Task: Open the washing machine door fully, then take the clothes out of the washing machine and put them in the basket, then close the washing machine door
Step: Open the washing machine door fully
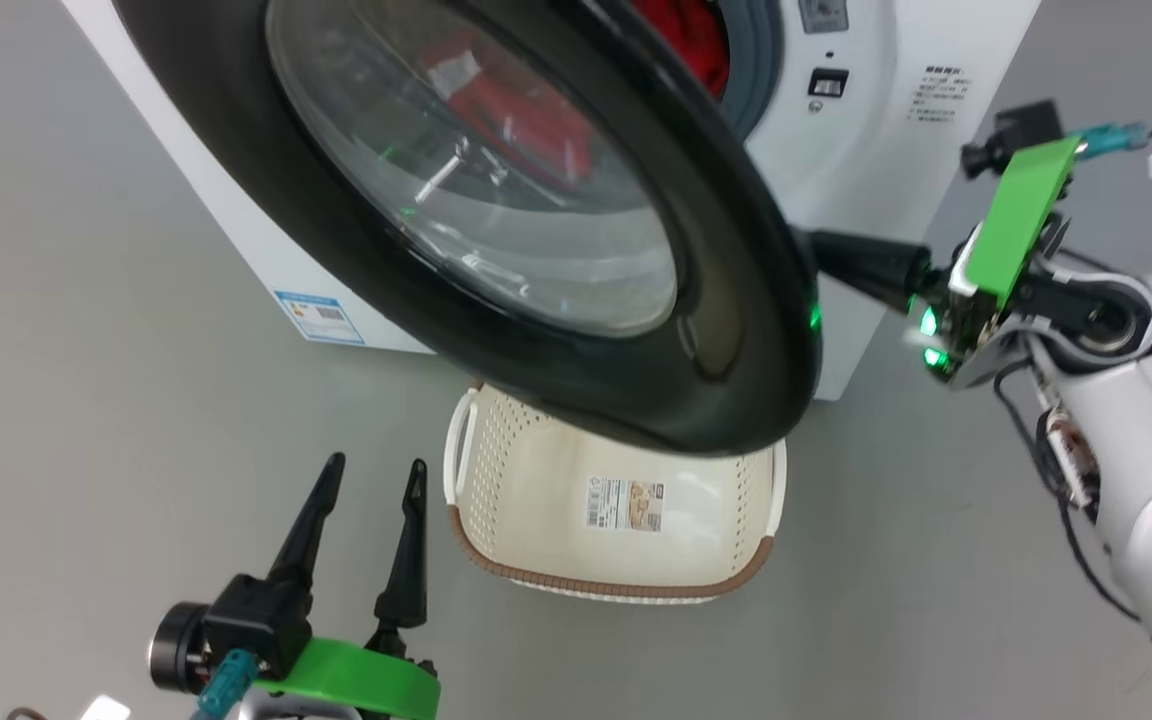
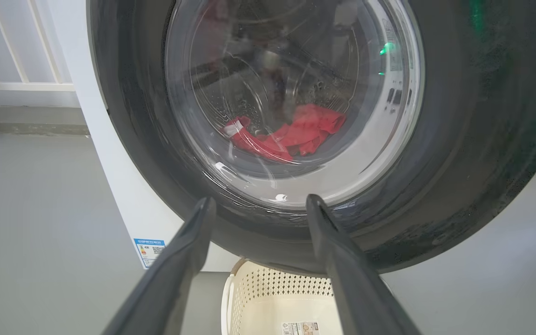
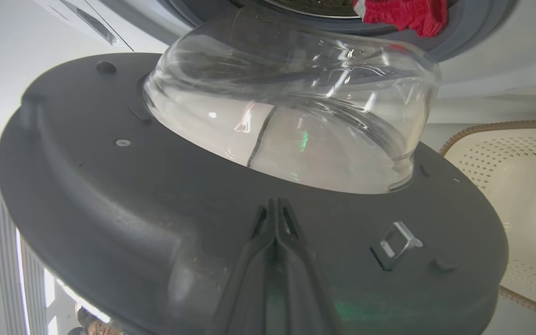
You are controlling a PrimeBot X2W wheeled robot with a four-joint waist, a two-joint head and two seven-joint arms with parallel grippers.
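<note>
Opening the washing machine door [image 1: 736, 330]: first step in hand, by the look of it, and not yet finished.

Bearing on the door's grey inner face with the right gripper [image 1: 831, 256], fingers pressed together and holding nothing; hovering low and well apart with the left gripper [image 1: 377, 462], fingers spread wide and empty. Leaving the door only partly swung out from the washing machine [image 1: 876, 180], hanging over the cream basket [image 1: 526, 480] on the floor [image 1: 86, 400]. Showing the red clothes [image 1: 691, 45] inside the drum [image 2: 296, 79], beyond the glass bowl [image 3: 296, 116]. Calling next, probably, for a wider outward sweep against that inner face until fully open, then a reach into the drum without clipping the rim.
</note>
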